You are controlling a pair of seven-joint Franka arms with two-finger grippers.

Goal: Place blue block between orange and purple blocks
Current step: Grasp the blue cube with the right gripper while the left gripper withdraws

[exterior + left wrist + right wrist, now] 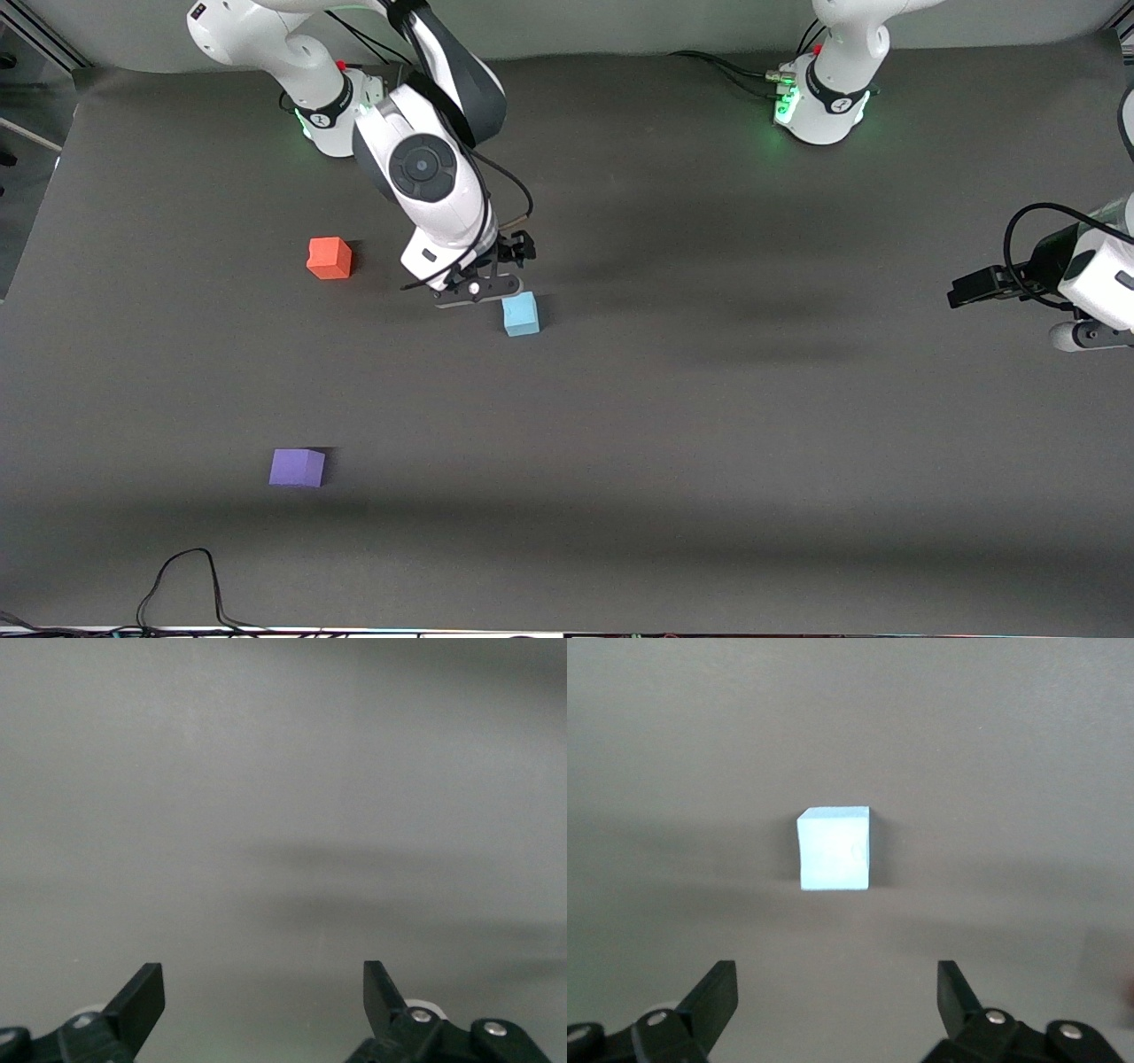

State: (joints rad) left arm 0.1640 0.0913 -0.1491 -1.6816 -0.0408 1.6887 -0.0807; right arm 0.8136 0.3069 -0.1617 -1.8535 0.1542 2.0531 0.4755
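The blue block (521,314) sits on the dark table near the middle. The orange block (330,258) lies toward the right arm's end, close to that arm's base. The purple block (297,467) lies nearer to the front camera than the orange one. My right gripper (479,289) hovers over the table right beside the blue block, on the side toward the orange block. It is open and empty. In the right wrist view the blue block (834,849) lies ahead of the open right gripper (837,985). My left gripper (997,292) waits at the table's edge, open and empty (264,988).
A black cable (182,571) loops on the table's edge nearest the front camera. More cables (735,75) lie by the left arm's base. The left wrist view shows only bare grey table (283,815).
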